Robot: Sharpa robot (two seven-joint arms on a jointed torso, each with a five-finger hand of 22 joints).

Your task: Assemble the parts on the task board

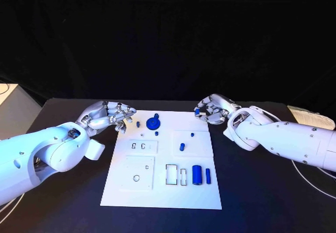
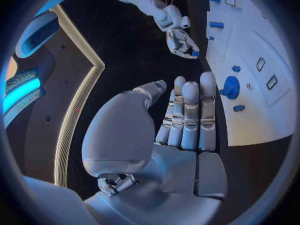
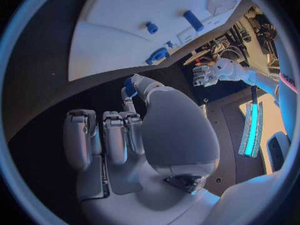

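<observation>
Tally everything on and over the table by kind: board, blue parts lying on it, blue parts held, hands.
Task board: 1
Blue parts on the board: 7
Blue part held: 1
Hands: 2, left hand and right hand
Total: 11

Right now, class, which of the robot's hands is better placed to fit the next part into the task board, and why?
Probably the right hand: it already pinches a small blue part at the task board's far edge, while the left hand hovers empty.
</observation>
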